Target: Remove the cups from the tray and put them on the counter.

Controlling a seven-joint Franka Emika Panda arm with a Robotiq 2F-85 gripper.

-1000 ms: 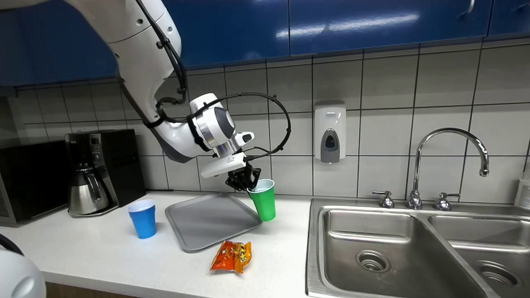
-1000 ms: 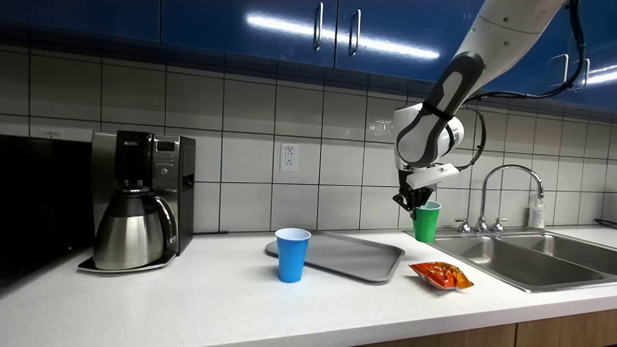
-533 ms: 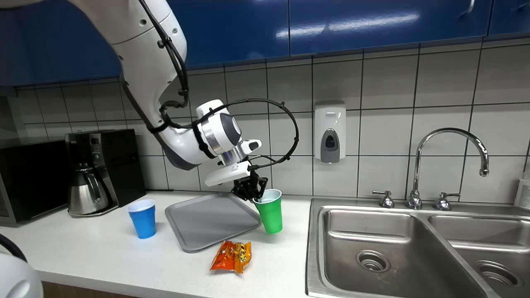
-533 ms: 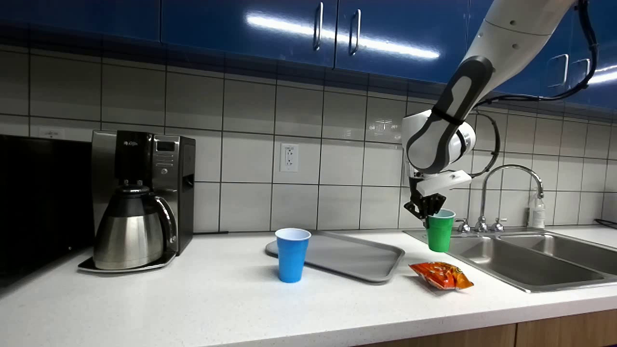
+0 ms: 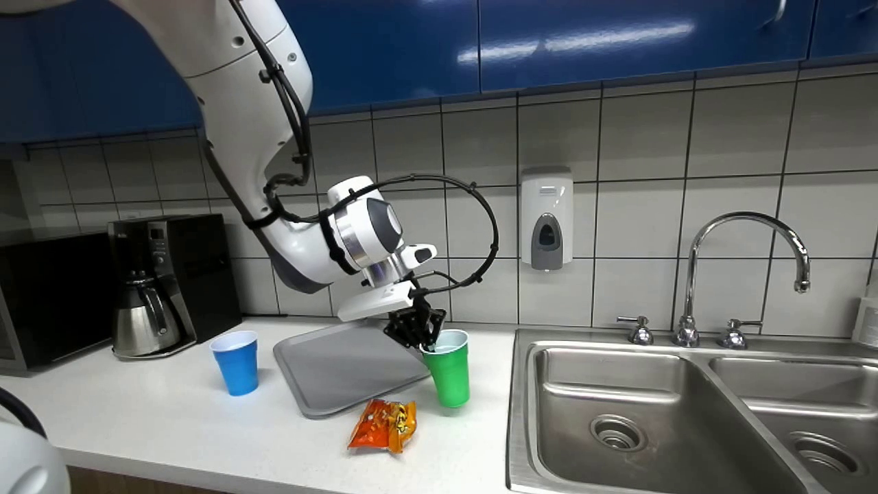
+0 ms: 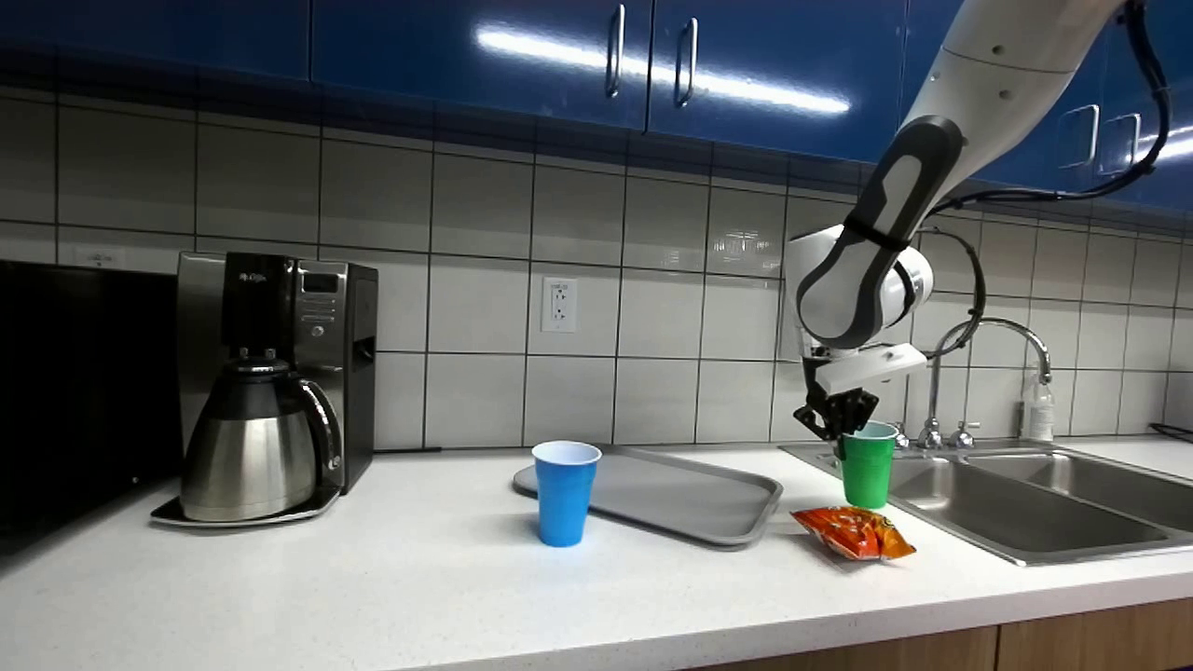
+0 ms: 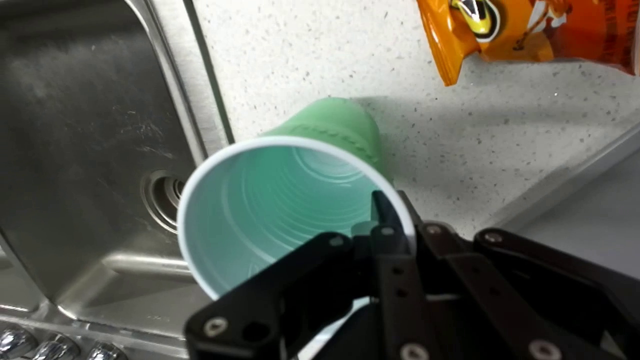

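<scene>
Green cup point(image 5: 450, 374), tapered ribbed plastic

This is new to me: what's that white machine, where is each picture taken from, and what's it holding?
That's a robot arm ending in a black claw, which is shut on the rim of the green cup. The wide pictures come from two cameras outside the robot; the close-up comes from a camera on its wrist. On the white counter are a blue cup, a grey tray, an orange snack packet and a coffee maker. Whether the green cup's base touches the counter, I can't tell.
</scene>
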